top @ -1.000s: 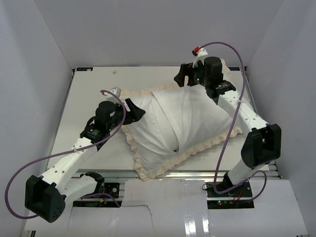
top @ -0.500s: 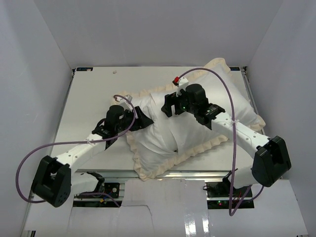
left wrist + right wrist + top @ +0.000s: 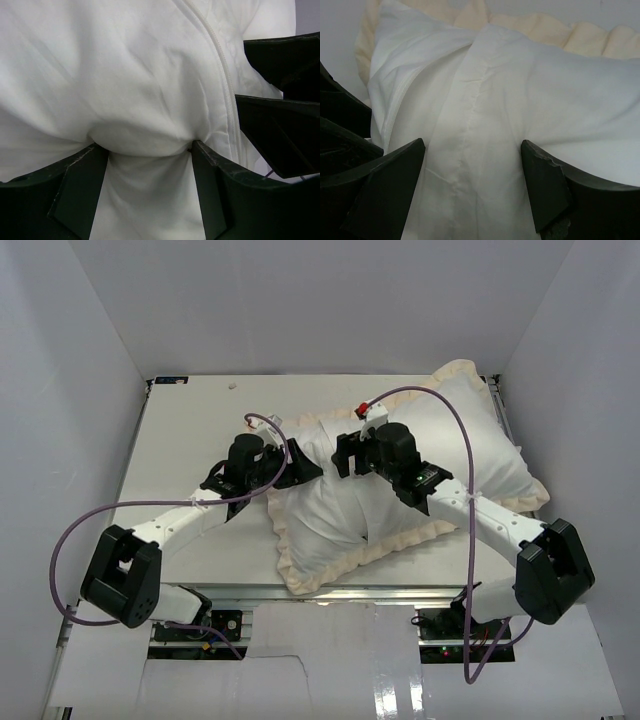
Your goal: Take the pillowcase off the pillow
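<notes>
Since the pillow (image 3: 318, 432) is mostly inside the pillowcase (image 3: 470, 455), centre-right in the top view, both grippers are moving at its left end: left gripper (image 3: 308, 466) jaws are spread with white cloth bulged between, right gripper (image 3: 342, 455) jaws are spread over the flap (image 3: 485, 100), nothing clamped.

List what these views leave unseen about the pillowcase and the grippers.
Top view: pillowcase underside, pressed against the table.
Left wrist: whether left gripper grips or only presses the white cloth, and which layer that is; too close to tell.
Right wrist: pillowcase below right gripper, cut off by the bottom edge.
</notes>
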Robot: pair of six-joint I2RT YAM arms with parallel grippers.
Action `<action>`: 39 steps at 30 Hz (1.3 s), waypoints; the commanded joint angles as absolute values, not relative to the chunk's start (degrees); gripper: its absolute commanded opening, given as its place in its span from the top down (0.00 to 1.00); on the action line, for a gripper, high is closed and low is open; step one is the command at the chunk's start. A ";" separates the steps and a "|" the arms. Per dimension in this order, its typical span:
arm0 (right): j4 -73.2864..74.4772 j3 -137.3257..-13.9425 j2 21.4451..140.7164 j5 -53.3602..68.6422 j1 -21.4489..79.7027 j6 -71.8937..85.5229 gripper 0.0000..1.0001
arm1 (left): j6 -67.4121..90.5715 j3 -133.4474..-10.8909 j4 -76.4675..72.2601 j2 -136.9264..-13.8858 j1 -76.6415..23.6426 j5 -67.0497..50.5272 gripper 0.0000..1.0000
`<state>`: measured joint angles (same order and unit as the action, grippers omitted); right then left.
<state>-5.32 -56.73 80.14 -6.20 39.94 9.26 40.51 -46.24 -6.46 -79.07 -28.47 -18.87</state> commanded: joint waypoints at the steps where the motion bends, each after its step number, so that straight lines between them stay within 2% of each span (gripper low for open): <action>1: -5.98 -55.19 76.30 -8.61 41.22 11.43 0.17 | 39.29 -50.09 -5.84 -75.16 -30.06 -17.16 0.23; 4: -2.73 -56.86 74.89 -9.93 41.31 11.16 0.17 | 36.83 -52.29 -0.10 -72.09 -30.85 -11.79 0.21; 9: 1.65 -58.10 72.08 -11.51 41.48 11.60 0.16 | 36.04 -51.86 4.65 -67.77 -32.51 -10.90 0.21; 13: 4.74 -56.52 69.18 -12.48 41.84 13.09 0.16 | 33.05 -50.80 9.31 -66.27 -38.75 1.73 0.20; 17: 5.89 -53.80 67.50 -11.96 43.24 12.75 0.16 | 34.01 -50.53 8.35 -68.37 -40.25 -2.90 0.20; 26: 3.70 -48.25 69.34 -13.63 45.00 12.04 0.14 | 34.19 -52.39 8.26 -75.67 -44.47 1.40 0.22; 30: 1.41 -47.29 70.49 -14.58 45.00 12.48 0.13 | 34.36 -49.66 7.12 -74.89 -44.82 2.37 0.33; 31: 1.41 -47.20 70.92 -15.98 45.00 12.57 0.13 | 34.37 -48.70 7.03 -73.66 -44.82 2.63 0.41; 32: 1.41 -47.02 71.10 -16.78 45.00 12.66 0.13 | 34.37 -48.26 6.94 -72.87 -44.82 2.90 0.45; 33: 1.23 -46.93 71.45 -17.57 45.00 12.66 0.13 | 34.02 -47.82 7.03 -71.38 -44.91 3.07 0.61; 36: -1.48 -44.57 71.37 -21.17 44.91 13.53 0.13 | 33.23 -45.10 6.94 -68.30 -45.00 0.89 0.85; 37: -1.93 -44.30 71.72 -22.31 44.91 13.80 0.13 | 33.14 -44.04 6.94 -66.03 -45.09 0.44 0.97; 39: -1.85 -44.47 72.07 -23.11 44.91 14.24 0.13 | 33.13 -40.79 6.94 -63.82 -45.09 0.79 1.00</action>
